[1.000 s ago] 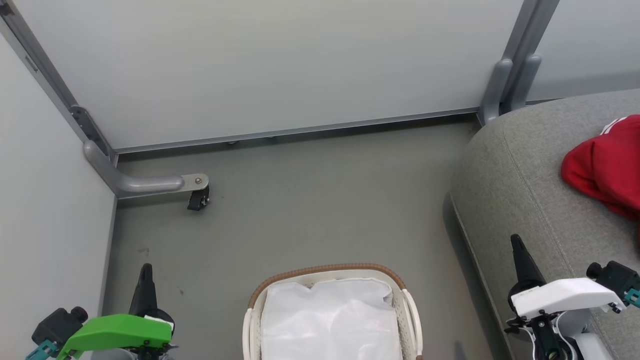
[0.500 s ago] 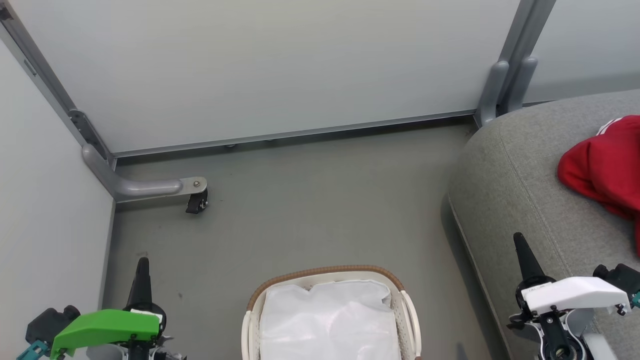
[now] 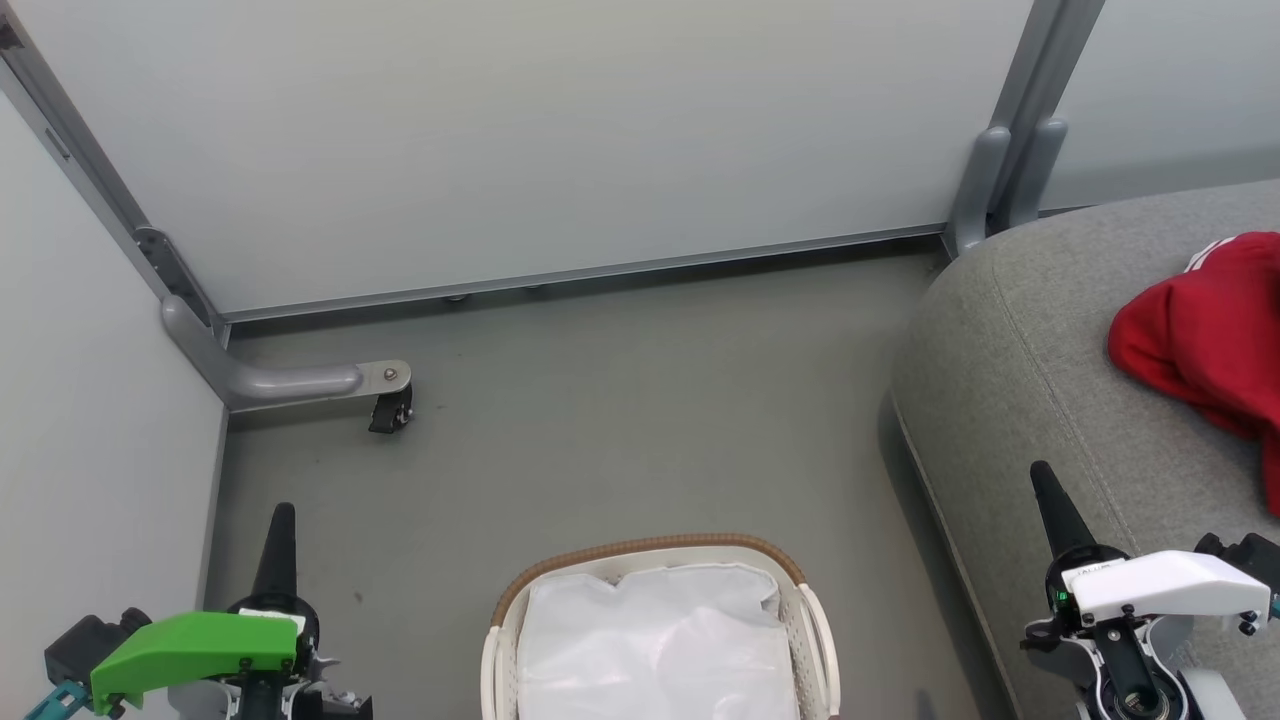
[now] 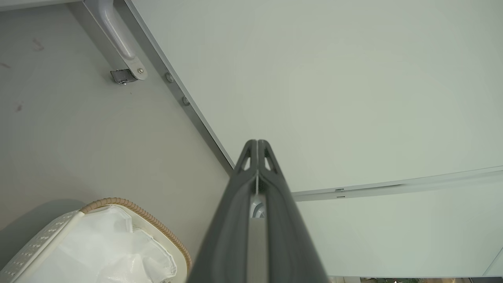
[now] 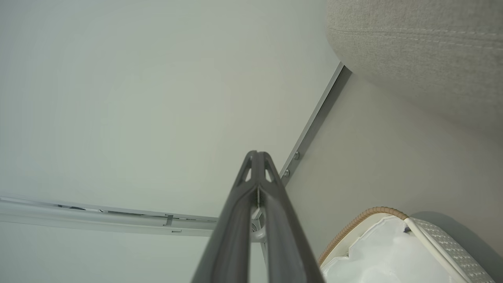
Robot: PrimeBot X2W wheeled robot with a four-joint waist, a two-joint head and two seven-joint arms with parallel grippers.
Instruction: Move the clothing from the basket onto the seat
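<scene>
**Red clothing (image 3: 1205, 335) lay on the seat (image 3: 1010, 390), both hands clenched**

Your left hand (image 3: 279, 518) sat at the lower left of the head view, under its green cover. Its two dark fingers were pressed together into a single spike pointing up over the grey floor (image 3: 620, 420). The left wrist view confirmed it: the fingers met at the tips, with a narrow gap lower down. They were aimed at the pale wall panel (image 3: 560, 140).

Your right hand (image 3: 1046, 482) sat at the lower right under its white cover, over the front edge of the seat. It was clenched the same way, and the right wrist view showed its fingers closed tip to tip.

The clothing was bunched in a red heap on the top of the seat, at the right edge of the head view. A bit of white striping showed at its upper side. It lay well apart from both hands, though nearer your right one.

The basket (image 3: 650, 546) stood on the floor between your hands, at the bottom centre and just beside the seat's front. Its brown woven rim faced the wall. Inside it, the white cloth liner (image 3: 660, 640) lay crumpled.

A small black caster (image 3: 389, 413) on a grey metal foot (image 3: 290, 380) stood near the left corner.
</scene>
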